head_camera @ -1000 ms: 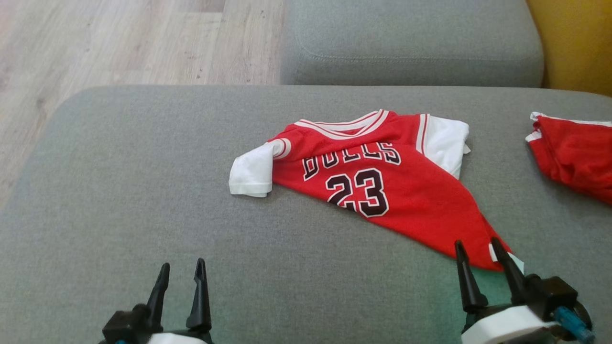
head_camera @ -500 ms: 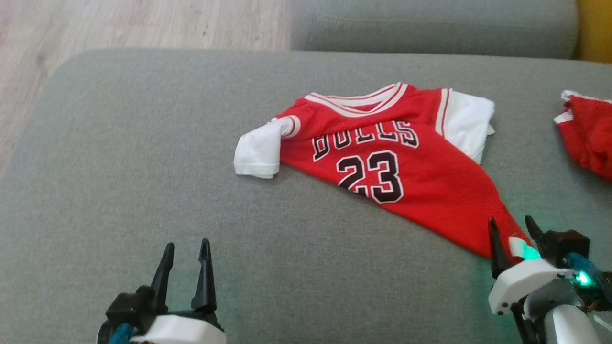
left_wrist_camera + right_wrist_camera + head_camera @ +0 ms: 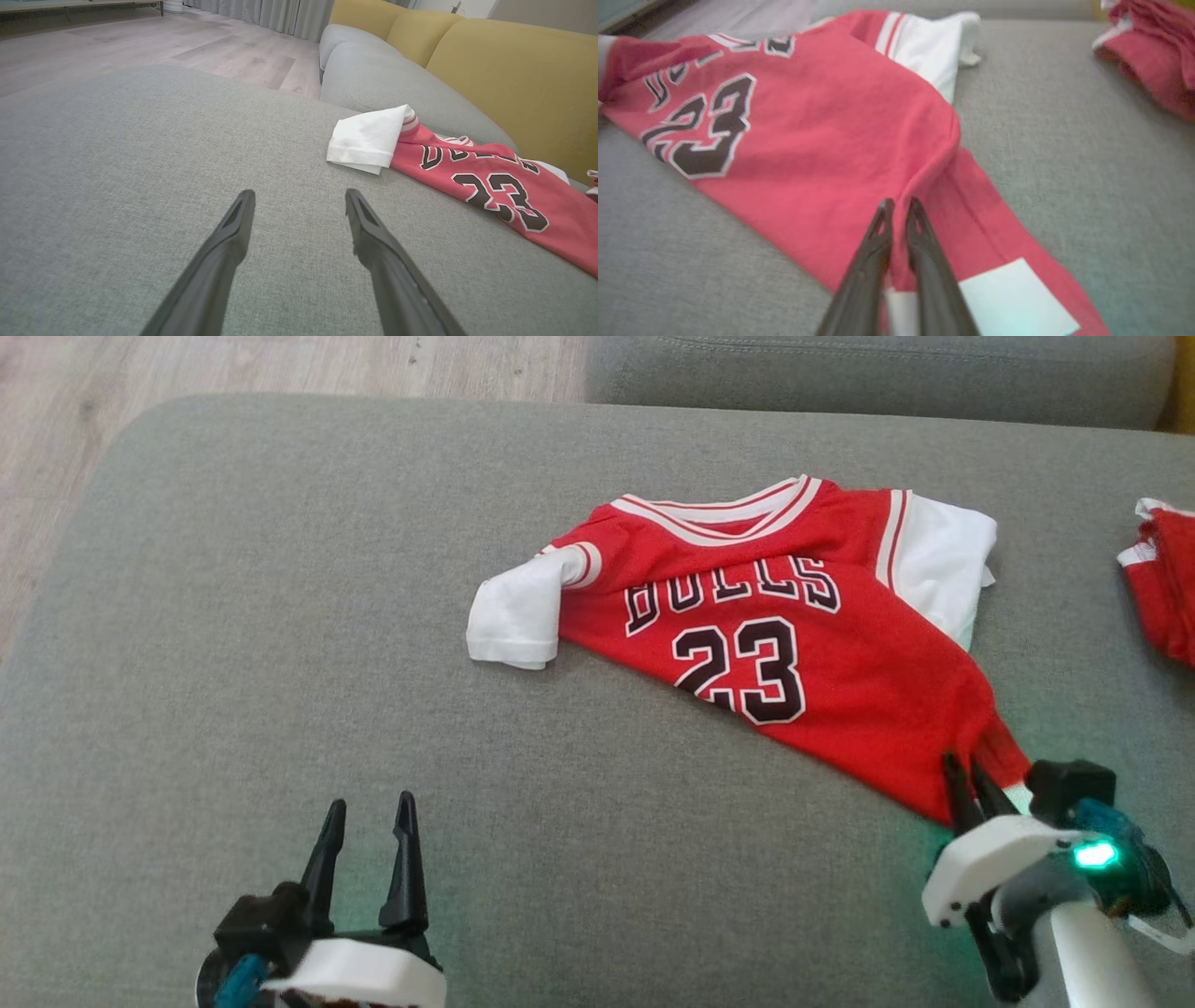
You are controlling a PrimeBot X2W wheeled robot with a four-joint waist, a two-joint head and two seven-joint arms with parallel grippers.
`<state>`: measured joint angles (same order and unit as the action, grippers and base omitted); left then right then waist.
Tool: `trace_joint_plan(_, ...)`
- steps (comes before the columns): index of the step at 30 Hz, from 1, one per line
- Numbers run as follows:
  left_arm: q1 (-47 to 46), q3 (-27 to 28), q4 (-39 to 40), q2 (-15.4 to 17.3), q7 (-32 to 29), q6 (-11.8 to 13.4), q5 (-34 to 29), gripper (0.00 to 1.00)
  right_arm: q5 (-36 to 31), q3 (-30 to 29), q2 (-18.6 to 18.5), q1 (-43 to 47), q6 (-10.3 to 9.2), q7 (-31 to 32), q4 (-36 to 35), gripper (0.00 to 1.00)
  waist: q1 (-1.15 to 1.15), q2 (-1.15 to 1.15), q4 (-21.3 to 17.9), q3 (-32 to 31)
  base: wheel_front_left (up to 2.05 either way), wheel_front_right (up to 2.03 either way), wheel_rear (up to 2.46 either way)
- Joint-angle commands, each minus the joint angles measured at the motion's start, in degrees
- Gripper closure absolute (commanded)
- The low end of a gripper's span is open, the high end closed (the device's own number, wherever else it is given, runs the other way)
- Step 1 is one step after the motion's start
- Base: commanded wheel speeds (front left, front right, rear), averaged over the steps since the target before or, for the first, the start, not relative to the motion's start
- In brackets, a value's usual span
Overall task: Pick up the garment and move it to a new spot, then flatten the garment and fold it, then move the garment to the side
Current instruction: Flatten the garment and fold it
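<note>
1. Jersey point(image 3: 840, 691) first: a red Bulls shirt, number 23, with white short sleeves. It lies front-up and rumpled, and its body narrows to a point at the hem corner nearest me.
2. Under the jersey is a grey sofa cushion point(image 3: 280, 616), which carries all of it.
3. My right gripper point(image 3: 963, 767) sits on that near hem corner. Its two dark fingers are drawn almost together and pinch a ridge of red cloth that puckers up to the tips in the right wrist view.
4. A white label point(image 3: 1008, 298) lies flat on the hem just beside those fingers.
5. A green light point(image 3: 1094, 854) glows on the right wrist, just short of the jersey's corner.
6. My left gripper point(image 3: 371, 800) hovers well apart from the jersey, out past its folded-under white sleeve point(image 3: 513, 621). Its fingers are spread wide with nothing between them.
7. Another red garment point(image 3: 1167, 588) lies bunched to the right of the jersey, apart from it.
8. Beyond the jersey I see a yellow backrest point(image 3: 504, 70), and off to its far left a pale wooden floor point(image 3: 233, 364).
</note>
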<state>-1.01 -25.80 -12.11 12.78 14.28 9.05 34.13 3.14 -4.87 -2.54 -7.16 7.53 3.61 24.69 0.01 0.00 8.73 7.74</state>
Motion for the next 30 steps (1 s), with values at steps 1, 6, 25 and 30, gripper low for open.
trace_joint_plan(1, -2.6, 2.4, 1.3, 0.2, 0.6, 0.0, -1.0, 0.0, 0.5, 2.1, -0.3, -2.6, -0.04, -1.1, -2.5, 1.0, -0.01, 0.0, -0.1, -0.1, 0.0, 0.0, 0.0)
trace_joint_plan(6, -2.6, 2.6, 1.1, 0.1, 0.7, -0.1, -1.3, 0.0, 2.3, 6.7, -0.3, -3.3, -0.04, -3.0, -7.0, 1.0, -0.01, 0.0, -0.5, -0.9, 0.0, 0.0, 0.0)
trace_joint_plan(25, -1.1, 3.5, 1.8, 0.6, 0.7, 0.1, -1.4, 0.0, 7.3, 26.5, -4.7, -0.3, -0.04, 4.3, -39.3, 1.0, -0.01, 0.0, -2.3, -6.1, 0.0, 0.0, 0.0)
trace_joint_plan(30, -0.7, 3.7, 2.8, 0.8, 0.7, 0.5, -1.4, 0.0, 8.3, 27.6, -6.5, -1.6, -0.04, 7.1, -47.4, 1.0, -0.01, 0.0, -2.4, -6.3, 0.0, 0.0, 0.0)
